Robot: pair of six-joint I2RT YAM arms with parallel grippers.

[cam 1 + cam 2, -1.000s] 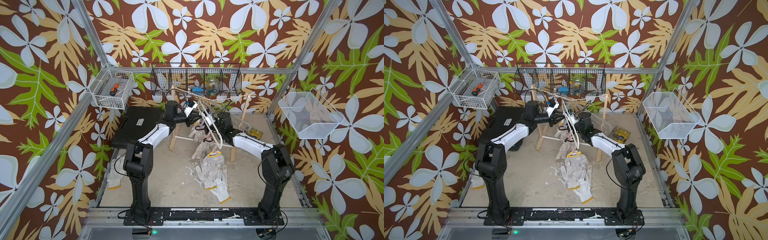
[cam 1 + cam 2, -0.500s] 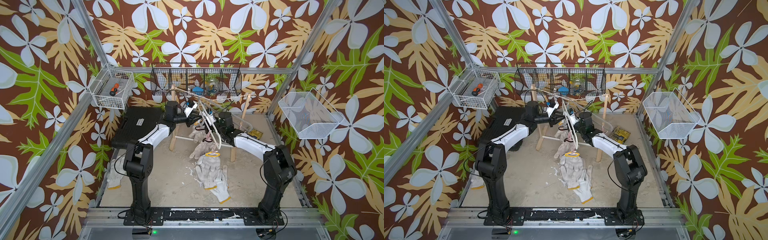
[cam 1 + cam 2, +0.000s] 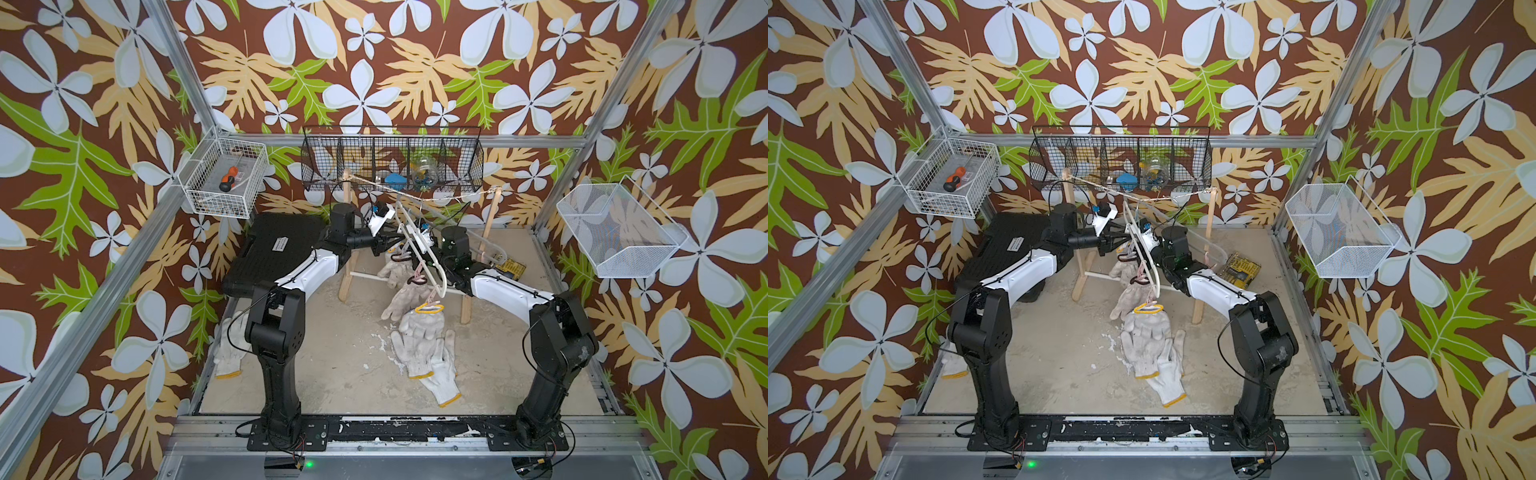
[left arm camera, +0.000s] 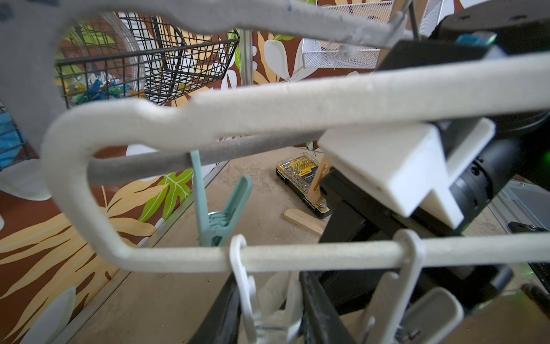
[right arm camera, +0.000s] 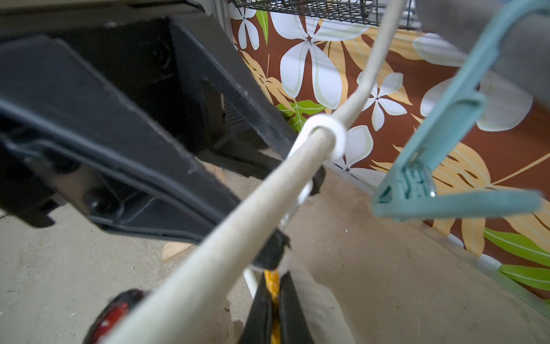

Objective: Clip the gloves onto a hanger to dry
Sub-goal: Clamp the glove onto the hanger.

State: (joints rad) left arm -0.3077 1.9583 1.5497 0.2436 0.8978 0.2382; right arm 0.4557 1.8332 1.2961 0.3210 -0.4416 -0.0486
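A white hanger (image 3: pixel 440 278) hangs tilted from a string, with three white gloves clipped below it, the lowest yellow-cuffed (image 3: pixel 419 328). My left gripper (image 4: pixel 269 286) reaches it from the left. Its black fingers (image 4: pixel 312 297) press both sides of a white clip (image 4: pixel 247 286) on the hanger's lower bar (image 4: pixel 297 256). My right gripper (image 5: pixel 273 286) is shut on the yellow cuff (image 5: pixel 272 286) of another glove (image 5: pixel 321 303), held up under that clip. Both grippers meet at the hanger's lower bar. More gloves (image 3: pixel 419 357) lie on the table.
A grey hanger with teal clips (image 4: pixel 220 208) hangs behind. Wooden posts (image 3: pixel 345 266) (image 3: pixel 465 307) carry the string. A black case (image 3: pixel 274 249) lies back left, a yellow bit set (image 3: pixel 509 266) back right. One glove (image 3: pixel 228 353) lies behind the left arm's base. Wire baskets (image 3: pixel 390 162) line the walls.
My left gripper's fingers have eased slightly wider on the clip. The arms, the hanger and the hanging gloves have barely moved.
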